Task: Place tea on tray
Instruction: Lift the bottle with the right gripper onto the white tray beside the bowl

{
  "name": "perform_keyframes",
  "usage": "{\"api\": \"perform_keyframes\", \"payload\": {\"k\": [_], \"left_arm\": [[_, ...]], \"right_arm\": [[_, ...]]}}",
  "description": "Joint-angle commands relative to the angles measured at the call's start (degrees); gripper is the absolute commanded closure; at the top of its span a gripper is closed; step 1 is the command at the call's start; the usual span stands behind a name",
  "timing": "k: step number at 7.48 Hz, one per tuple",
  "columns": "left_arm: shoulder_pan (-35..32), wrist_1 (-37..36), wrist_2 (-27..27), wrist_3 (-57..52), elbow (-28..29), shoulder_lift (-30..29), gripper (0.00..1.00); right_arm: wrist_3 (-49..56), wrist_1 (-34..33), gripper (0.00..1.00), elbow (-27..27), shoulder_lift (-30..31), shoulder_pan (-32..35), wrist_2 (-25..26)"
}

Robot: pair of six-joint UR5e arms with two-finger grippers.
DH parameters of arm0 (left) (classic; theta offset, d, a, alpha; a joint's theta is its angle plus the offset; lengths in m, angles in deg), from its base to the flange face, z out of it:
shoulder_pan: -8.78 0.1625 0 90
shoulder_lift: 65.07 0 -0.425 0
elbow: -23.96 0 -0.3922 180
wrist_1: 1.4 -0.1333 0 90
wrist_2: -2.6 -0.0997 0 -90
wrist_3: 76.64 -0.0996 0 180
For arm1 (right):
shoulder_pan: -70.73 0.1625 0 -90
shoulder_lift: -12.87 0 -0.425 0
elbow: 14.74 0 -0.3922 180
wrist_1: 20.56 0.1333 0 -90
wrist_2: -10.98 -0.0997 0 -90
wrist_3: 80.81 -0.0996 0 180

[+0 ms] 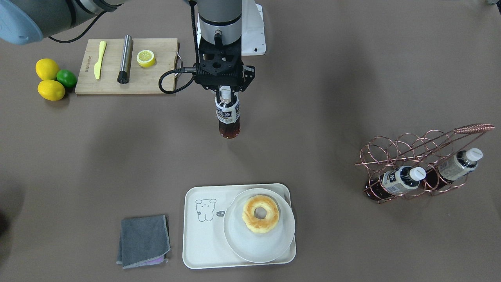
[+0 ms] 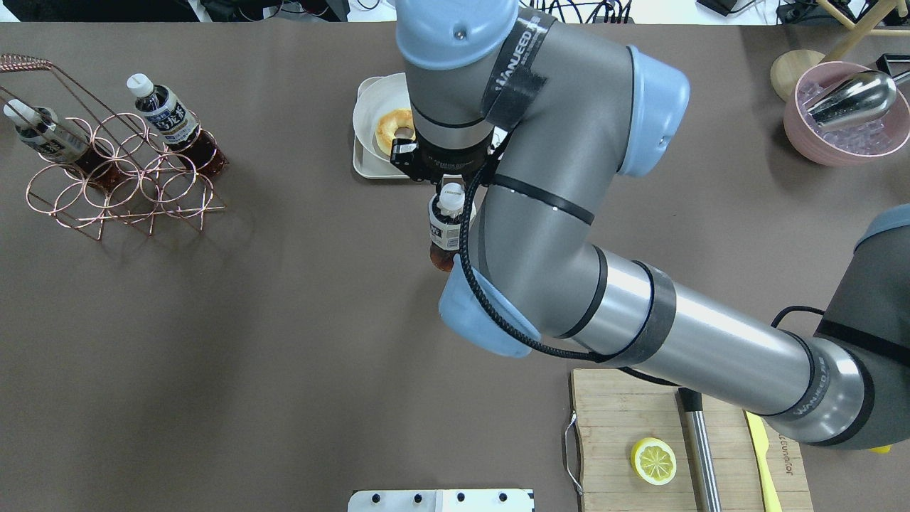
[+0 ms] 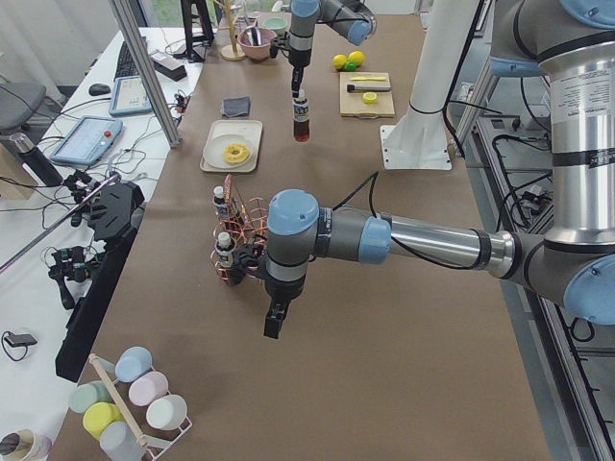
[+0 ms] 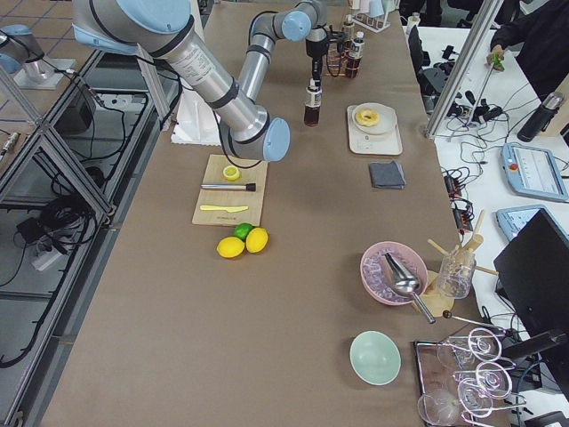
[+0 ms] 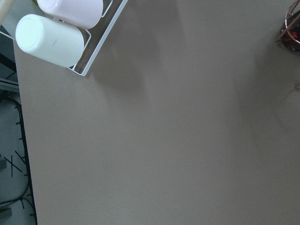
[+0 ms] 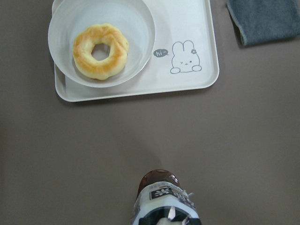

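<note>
Seen from across the table (image 1: 332,98), two yellow lemons (image 1: 47,69) and one green lime (image 1: 67,78) are lying far left, beside one wooden cutting board (image 1: 113,84) that is carrying one yellow plastic knife (image 1: 100,58), one steel rod-shaped tool (image 1: 125,58) and one lemon half (image 1: 145,58), all clear of the working lane. Lower down, one folded grey cloth (image 1: 143,241) is lying flat. At centre the right end effector (image 1: 226,96) is pinching the tea (image 1: 228,117), a small plastic bottle of reddish-brown liquid with a white cap and blue-and-white label, by its neck, keeping it upright; it is hanging well apart from the cream-white rectangular tray (image 1: 203,243), on the robot's side. That tray is carrying one round white plate (image 1: 258,250) with one ring doughnut (image 1: 260,214), leaving the rabbit-drawing end bare, probably for the bottle. Far right, one copper wire rack (image 1: 422,156) is cradling two more bottles (image 1: 399,178), making three altogether. Whether the left end effector (image 3: 275,325) is spread, I cannot tell.
</note>
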Motion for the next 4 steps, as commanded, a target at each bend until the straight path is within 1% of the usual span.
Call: {"api": "perform_keyframes", "payload": {"k": [1, 2, 3, 4], "left_arm": [[0.00, 0.00, 0.00, 0.01, -0.19, -0.09, 0.02], [0.00, 0.00, 0.09, 0.01, -0.28, -0.09, 0.02], [0.00, 0.00, 1.91, 0.01, -0.19, -0.09, 0.02], [0.00, 0.00, 2.80, 0.01, -0.19, -0.09, 0.02]], "right_arm": [[5.45, 0.28, 1.00, 5.26, -2.16, 7.42, -5.78], [7.13, 0.54, 1.00, 9.74, -4.61, 9.28, -6.42], [8.36, 4.20, 1.00, 14.66, -5.77, 11.56, -7.38], [8.46, 10.06, 1.00, 20.71, -6.47, 13.93, -9.74]]}}
